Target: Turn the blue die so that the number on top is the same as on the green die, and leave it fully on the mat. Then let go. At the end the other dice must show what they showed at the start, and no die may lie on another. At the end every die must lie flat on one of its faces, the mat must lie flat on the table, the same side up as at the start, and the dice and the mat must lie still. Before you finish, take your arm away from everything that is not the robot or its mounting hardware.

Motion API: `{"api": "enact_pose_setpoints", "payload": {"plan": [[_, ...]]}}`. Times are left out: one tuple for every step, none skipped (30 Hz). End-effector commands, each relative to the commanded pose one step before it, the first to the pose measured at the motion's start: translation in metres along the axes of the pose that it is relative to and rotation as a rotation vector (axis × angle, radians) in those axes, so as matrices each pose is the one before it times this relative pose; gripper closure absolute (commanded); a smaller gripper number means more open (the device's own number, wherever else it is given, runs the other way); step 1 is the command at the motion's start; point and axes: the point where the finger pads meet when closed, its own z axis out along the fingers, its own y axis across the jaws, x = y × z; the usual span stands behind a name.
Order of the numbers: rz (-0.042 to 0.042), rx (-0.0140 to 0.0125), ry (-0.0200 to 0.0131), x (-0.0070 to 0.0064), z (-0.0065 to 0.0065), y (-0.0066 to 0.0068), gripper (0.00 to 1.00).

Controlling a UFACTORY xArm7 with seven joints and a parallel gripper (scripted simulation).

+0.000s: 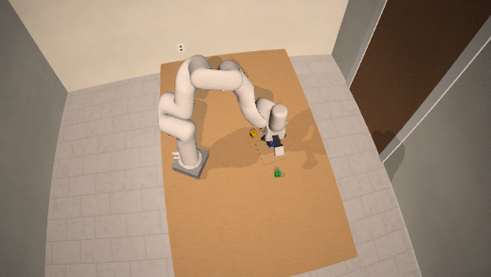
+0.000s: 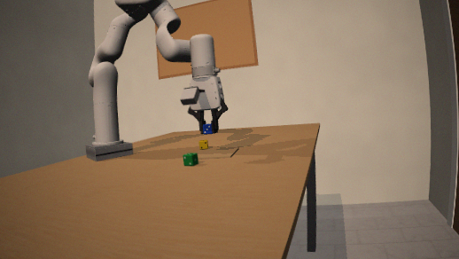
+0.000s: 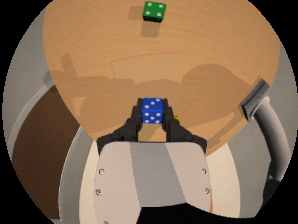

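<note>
From the top, clamping the blue die (image 1: pixel 271 143) (image 2: pixel 207 129) (image 3: pixel 152 110) between the jaws of the gripper (image 1: pixel 272 142) (image 2: pixel 208 128) (image 3: pixel 152 104), near the yellow die (image 1: pixel 253 133) (image 2: pixel 203 145) (image 3: pixel 177 118); from outside, gripping above the table (image 2: pixel 155 195) (image 1: pixel 256 213) (image 3: pixel 215 35); at the wrist, facing the green die (image 1: pixel 278 174) (image 2: pixel 190 160) (image 3: pixel 154 11), four pips up, beyond the jaws.

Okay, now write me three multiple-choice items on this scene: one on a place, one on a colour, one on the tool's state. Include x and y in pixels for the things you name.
1. Where is the green die?
A) between the fingers
B) on the table
C) on the robot's base

2. What colour is the die between the fingers?
A) blue
B) yellow
C) green

3. How is the tool?
A) wide open
B) shut on nothing
C) shut on a die

1 B: the green die (image 1: pixel 278 174) (image 2: pixel 190 160) (image 3: pixel 154 11) rests on the table (image 1: pixel 265 228) (image 2: pixel 133 204) (image 3: pixel 225 45).
2 A: the blue die (image 1: pixel 272 143) (image 2: pixel 207 129) (image 3: pixel 152 110) shows there.
3 C: the tool's (image 1: pixel 272 143) (image 2: pixel 208 129) (image 3: pixel 152 110) fingers flank the blue die closely on both sides.
</note>
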Motion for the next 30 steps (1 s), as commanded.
{"api": "enact_pose_setpoints", "payload": {"plan": [[-0.00164, 0.00279, -0.00747, -0.00048, 0.01875, -0.00323, 0.73], [0.0, 0.0, 0.0, -0.00003, 0.00483, 0.00003, 0.73], [0.0, 0.0, 0.0, -0.00003, 0.00467, 0.00003, 0.73], [0.0, 0.0, 0.0, -0.00003, 0.00445, 0.00003, 0.73], [0.0, 0.0, 0.0, 0.0, 0.0, 0.0, 0.73], [0.0, 0.0, 0.0, 0.0, 0.0, 0.0, 0.73], [0.00001, -0.00001, 0.0, -0.00003, 0.00416, 0.00003, 0.73], [0.00002, -0.00002, 0.0, -0.00002, 0.00382, 0.00003, 0.73], [-0.00002, 0.00002, 0.00001, -0.00003, 0.00342, 0.0, 0.73], [0.0, 0.0, 0.0, -0.00002, 0.00299, 0.00002, 0.73], [0.0, 0.0, 0.0, -0.00002, 0.00253, 0.00002, 0.73], [0.0, 0.0, 0.0, -0.00001, 0.00205, 0.00001, 0.73], [-0.00001, 0.00001, 0.0, -0.00001, 0.00158, 0.0, 0.73], [0.00001, -0.00001, 0.0, -0.00001, 0.00114, 0.00001, 0.73], [0.00001, -0.00001, 0.0, 0.0, 0.00074, 0.00001, 0.73], [0.00001, -0.00001, 0.0, 0.0, 0.0004, 0.00001, 0.73], [0.0, 0.0, 0.0, 0.0, 0.00016, 0.0, 0.73], [0.0, 0.0, 0.0, 0.0, 0.00002, 0.0, 0.73], [0.0, 0.0, 0.0, 0.0, 0.0, 0.0, 0.73], [0.0, 0.0, 0.0, 0.0, 0.0, 0.0, 0.73], [0.0, 0.0, 0.0, 0.0, 0.0, 0.0, 0.73], [0.0, 0.0, 0.0, 0.0, 0.0, 0.0, 0.73], [0.0, 0.0, 0.0, 0.0, 0.0, 0.0, 0.73], [0.0, 0.0, 0.0, 0.0, 0.0, 0.0, 0.73], [0.0, 0.0, 0.0, 0.0, 0.0, 0.0, 0.73], [0.0, 0.0, 0.0, 0.0, 0.0, 0.0, 0.73], [0.0, 0.0, 0.0, 0.0, 0.0, 0.0, 0.73], [0.0, 0.0, 0.0, 0.0, 0.0, 0.0, 0.73], [0.0, 0.0, 0.0, 0.0, 0.0, 0.0, 0.73], [0.0, 0.0, 0.0, 0.0, 0.0, 0.0, 0.73]]}}
